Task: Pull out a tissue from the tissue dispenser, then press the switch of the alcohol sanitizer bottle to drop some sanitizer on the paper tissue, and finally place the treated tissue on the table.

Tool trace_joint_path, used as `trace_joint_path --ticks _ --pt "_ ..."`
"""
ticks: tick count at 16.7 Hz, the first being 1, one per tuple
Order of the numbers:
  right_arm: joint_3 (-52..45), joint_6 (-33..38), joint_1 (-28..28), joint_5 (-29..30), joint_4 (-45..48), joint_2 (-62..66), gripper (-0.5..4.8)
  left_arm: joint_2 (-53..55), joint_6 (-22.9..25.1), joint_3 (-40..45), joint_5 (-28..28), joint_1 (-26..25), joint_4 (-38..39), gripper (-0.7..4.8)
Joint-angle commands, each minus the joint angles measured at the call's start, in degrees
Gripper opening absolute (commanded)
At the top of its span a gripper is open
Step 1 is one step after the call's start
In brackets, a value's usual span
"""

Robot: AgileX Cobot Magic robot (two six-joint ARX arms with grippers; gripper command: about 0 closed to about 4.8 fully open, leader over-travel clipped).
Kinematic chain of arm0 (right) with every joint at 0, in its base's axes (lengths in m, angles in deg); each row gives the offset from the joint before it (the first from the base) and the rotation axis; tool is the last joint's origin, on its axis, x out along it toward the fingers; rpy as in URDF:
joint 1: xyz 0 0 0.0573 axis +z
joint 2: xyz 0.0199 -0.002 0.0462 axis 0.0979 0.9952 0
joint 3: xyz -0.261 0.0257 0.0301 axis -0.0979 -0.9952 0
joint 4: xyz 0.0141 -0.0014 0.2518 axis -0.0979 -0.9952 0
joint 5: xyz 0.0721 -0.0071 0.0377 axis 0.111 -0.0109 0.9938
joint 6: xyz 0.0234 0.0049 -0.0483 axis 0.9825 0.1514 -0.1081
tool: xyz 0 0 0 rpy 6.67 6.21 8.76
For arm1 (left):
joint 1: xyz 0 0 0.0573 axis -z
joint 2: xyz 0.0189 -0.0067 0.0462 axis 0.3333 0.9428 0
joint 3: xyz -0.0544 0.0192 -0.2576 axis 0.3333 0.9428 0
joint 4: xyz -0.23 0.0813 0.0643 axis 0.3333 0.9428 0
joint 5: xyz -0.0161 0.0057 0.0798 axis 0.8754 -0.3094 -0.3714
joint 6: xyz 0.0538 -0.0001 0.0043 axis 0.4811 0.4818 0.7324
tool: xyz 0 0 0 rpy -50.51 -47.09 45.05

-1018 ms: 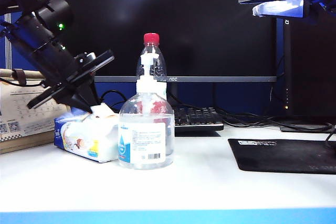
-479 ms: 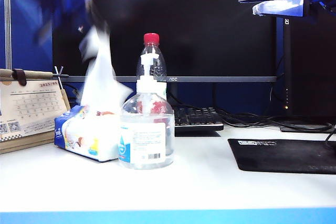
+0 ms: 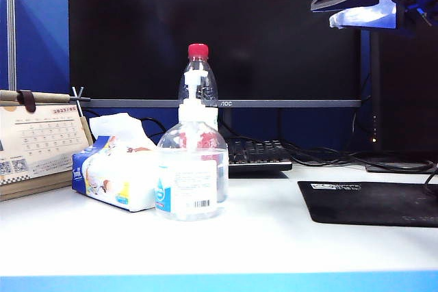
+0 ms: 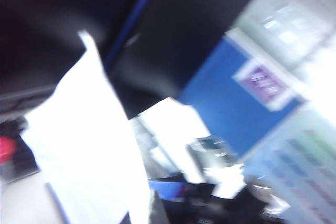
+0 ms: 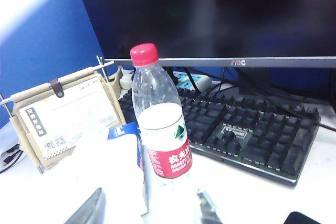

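Desk, white top (image 3: 274,237) w/ blue front edge; dark monitor (image 3: 219,32) behind, keyboard (image 3: 256,155) under it, black mouse pad (image 3: 369,203) at right, desk calendar (image 3: 37,145) at left.

Item 1: tissue dispenser (image 3: 113,179), soft pack, next sheet poking from top. Sits just beside sanitizer bottle, calendar side.

Item 2: alcohol sanitizer bottle (image 3: 190,179), squat, clear, upright mid-desk. Pump switch (image 3: 191,109) on top, unpressed. Red-capped water bottle (image 3: 198,73) stands directly behind it.

Item 3: tissue (image 4: 94,150), white sheet, fills much of left wrist view, badly blurred. Not visible in ext. view, so prob. above its frame.

Item 4: left gripper, absent from ext. view; fingertips not discernible in blurred wrist view. Jaws pressed together, apparently pinching the tissue's edge, since sheet hangs close before that camera.

Item 5: right gripper (image 3: 363,1), high at upper right, well clear of everything. Jaws partly open, holding nothing; finger tips (image 5: 92,208) show at edge of its wrist view.

Step in hand: carry sheet to the nozzle. Advice: keep pinch firm, let sheet hang flat under nozzle, then bring right gripper straight down on pump head, not the red cap.

View diffs: only left wrist shows the tissue. Right wrist shows water bottle label, keyboard (image 5: 247,124), calendar (image 5: 65,114) close up. Ext. view alone shows the sanitizer bottle whole.
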Motion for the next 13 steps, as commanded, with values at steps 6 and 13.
trace_joint_path --ticks 6,13 --pt "0.2 3.61 0.02 1.18 1.31 -0.15 2.12 -21.7 -4.98 23.56 -6.34 1.2 4.31 -0.06" --pt "0.2 3.56 0.02 1.57 3.67 -0.15 2.12 -22.43 -15.96 46.42 -2.36 1.2 -18.86 -0.06"
